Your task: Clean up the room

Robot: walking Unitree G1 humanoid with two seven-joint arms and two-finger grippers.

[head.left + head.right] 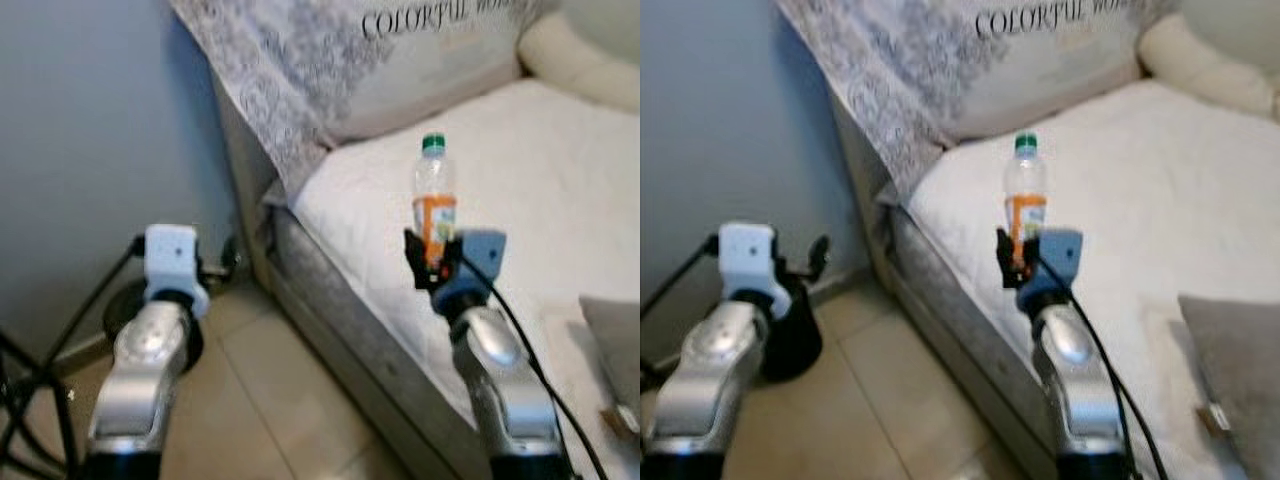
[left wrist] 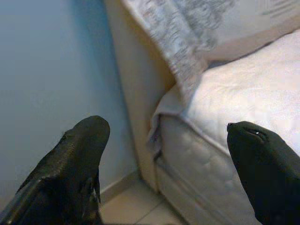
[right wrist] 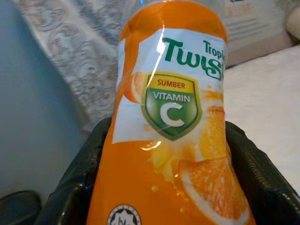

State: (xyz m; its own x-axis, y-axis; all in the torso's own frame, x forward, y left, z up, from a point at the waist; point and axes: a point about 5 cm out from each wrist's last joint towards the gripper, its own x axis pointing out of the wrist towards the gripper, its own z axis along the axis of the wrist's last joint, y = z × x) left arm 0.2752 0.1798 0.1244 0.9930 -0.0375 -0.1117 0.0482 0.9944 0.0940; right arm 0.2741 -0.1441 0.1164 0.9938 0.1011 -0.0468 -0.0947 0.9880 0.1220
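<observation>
So the right gripper has its two black fingers clamped on the lower body of a clear plastic bottle with a green cap and an orange juice label. The bottle stands upright in the grip, held up over the near edge of the white quilted mattress, not resting on it. Up close on the right wrist view the label shows a green "Vitamin C" shield and orange slices, with a finger pressed against each side.

The left gripper is off the mattress's side, over the beige tiled floor by the grey-blue wall. Its fingers are spread wide apart with nothing between them.

At the head of the mattress there's a big pale pillow with a grey lace-like pattern and black lettering. A grey cushion lies on the mattress beside the right arm. A small black waste bin sits on the floor against the wall.
</observation>
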